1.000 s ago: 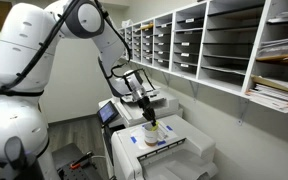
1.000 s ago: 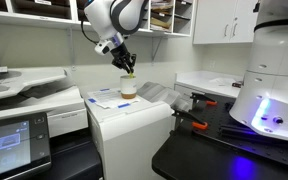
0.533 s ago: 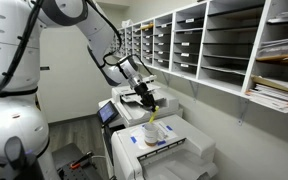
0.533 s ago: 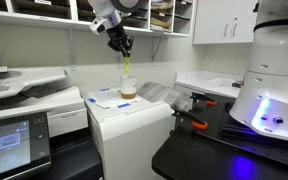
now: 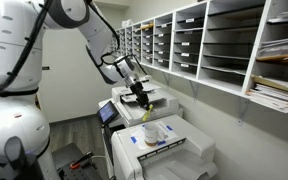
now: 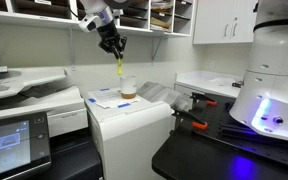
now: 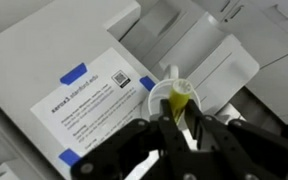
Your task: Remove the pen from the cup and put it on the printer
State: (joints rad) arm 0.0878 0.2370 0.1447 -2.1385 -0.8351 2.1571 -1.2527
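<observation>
My gripper [image 6: 113,47] is shut on the pen [image 6: 119,67], a thin yellowish stick that hangs down from the jaws. The pen is clear of the cup [image 6: 128,88] and above it, a little to one side. The small pale cup stands upright on the white printer [image 6: 106,108]. In an exterior view the gripper [image 5: 139,96] holds the pen [image 5: 144,106] above the cup [image 5: 153,132] on the printer [image 5: 174,150]. In the wrist view the pen [image 7: 179,104] sits between the black fingers [image 7: 180,135], with the cup [image 7: 162,90] seen below it.
A white sheet with blue tape [image 7: 87,100] lies on the printer top beside the cup. Wall shelves with paper trays [image 5: 224,40] run behind. A second machine [image 6: 24,88] with a touchscreen [image 6: 9,140] stands nearby. A black table with tools [image 6: 199,125] is beside the printer.
The gripper has risen and drawn the pen up out of the cup. It then shifted sideways, away from directly over the cup. The cup has stayed in place.
</observation>
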